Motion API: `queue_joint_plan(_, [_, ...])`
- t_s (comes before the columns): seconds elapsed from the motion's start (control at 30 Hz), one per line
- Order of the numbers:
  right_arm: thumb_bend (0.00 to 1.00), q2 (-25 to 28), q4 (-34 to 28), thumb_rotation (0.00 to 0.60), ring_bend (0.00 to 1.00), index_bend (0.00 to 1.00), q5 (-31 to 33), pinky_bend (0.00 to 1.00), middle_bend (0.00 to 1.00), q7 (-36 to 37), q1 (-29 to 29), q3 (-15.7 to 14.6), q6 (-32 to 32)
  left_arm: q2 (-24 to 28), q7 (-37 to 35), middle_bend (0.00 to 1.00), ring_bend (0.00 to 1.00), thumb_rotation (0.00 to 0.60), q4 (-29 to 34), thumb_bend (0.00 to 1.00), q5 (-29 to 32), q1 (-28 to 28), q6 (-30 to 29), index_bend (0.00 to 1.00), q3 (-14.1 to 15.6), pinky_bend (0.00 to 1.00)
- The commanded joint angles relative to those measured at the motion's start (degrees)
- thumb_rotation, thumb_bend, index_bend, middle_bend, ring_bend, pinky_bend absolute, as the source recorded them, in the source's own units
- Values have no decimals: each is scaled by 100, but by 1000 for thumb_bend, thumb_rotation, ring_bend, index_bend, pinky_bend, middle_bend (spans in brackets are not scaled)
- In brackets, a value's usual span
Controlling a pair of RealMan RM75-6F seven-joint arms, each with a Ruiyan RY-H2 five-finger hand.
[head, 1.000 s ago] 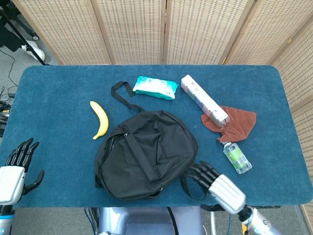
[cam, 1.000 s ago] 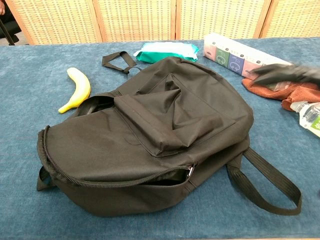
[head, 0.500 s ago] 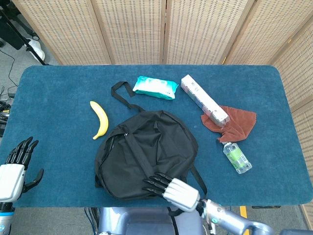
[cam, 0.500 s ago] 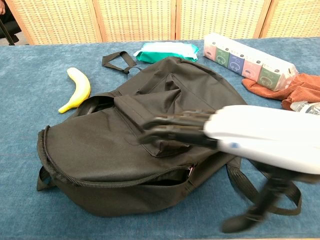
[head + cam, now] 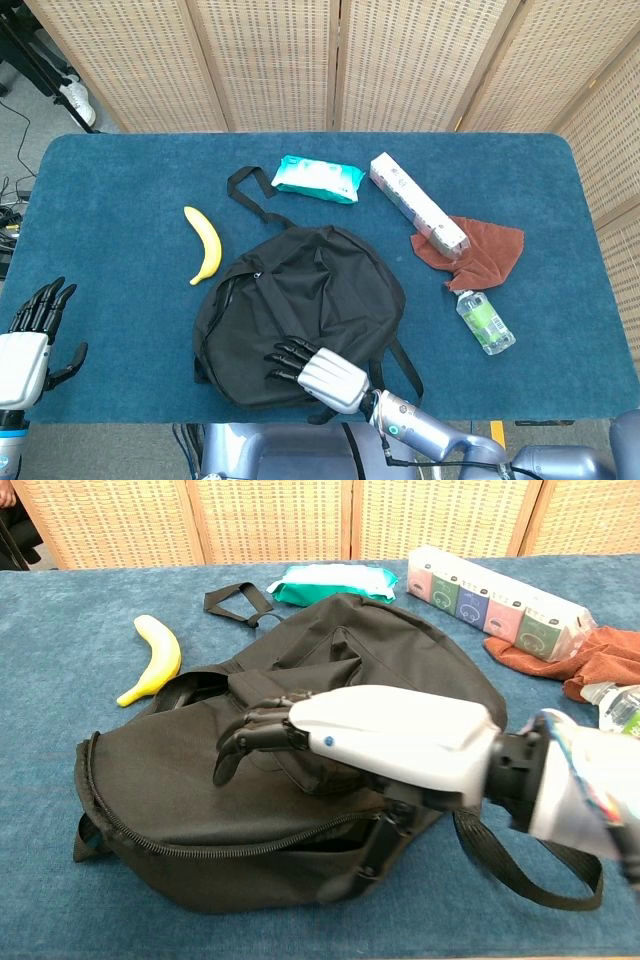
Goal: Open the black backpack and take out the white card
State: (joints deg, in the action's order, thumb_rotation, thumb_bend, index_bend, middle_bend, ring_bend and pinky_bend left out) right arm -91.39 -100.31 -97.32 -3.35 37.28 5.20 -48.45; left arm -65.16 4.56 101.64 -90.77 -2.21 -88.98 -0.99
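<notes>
Right hand (image 5: pixel 318 371) now further left over black backpack (image 5: pixel 300 310) vs 0.5 s ago | fingers (image 5: pixel 245 742) curled down, holding nothing | backpack frame center on counter (image 5: pixel 100 180), zip part open | left hand (image 5: pixel 25 345) lower left, fingers spread | white card unseen

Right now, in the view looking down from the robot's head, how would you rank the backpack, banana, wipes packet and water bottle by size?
1. black backpack, by far the largest.
2. teal wipes packet.
3. water bottle.
4. banana, smallest.
</notes>
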Motion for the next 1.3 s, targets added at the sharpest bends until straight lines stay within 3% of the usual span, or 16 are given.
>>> queue_joint_plan(0.03, [14,-216,138,600,131,367,139,41,316,-51,39,81,-126,0,-7,0,0,600,-2,381,13,-2,1,43,-6,129])
queue_joint_plan(0.17, [109,-543,364,600,232,424,271,154,430,-1,25,154,-427,4,-30,0,0,600,-17,381,41,-12,13,43,-17,129])
queue_joint_plan(0.3, [216,-722,549,600,289,475,305,202,497,35,7,155,-660,8,-44,0,0,600,-24,382,41,-14,14,43,-15,129])
queue_joint_plan(0.5, [458,-887,758,600,384,579,274,271,598,95,-39,145,-1020,4,-48,0,0,600,-29,382,34,-18,16,43,-8,129])
queue_joint_plan(0.6, [506,-941,842,600,411,605,225,306,625,115,-58,139,-1205,-3,-36,0,0,600,-33,382,33,-19,20,43,-1,129])
queue_joint_plan(0.9, [517,-1031,1090,600,414,632,337,309,642,54,-116,438,-1779,-124,-180,0,0,600,-226,394,-546,-164,31,43,134,129])
queue_joint_plan(1.13, [517,-849,728,600,416,636,1219,309,646,-314,-95,931,-1586,-432,-723,0,0,600,-855,403,-1586,-530,-151,92,201,129])
queue_joint_plan(1.3, [517,-627,358,600,416,640,1682,309,649,-473,-80,1108,-1453,-496,-966,0,0,600,-1146,420,-2015,-946,144,159,262,129])
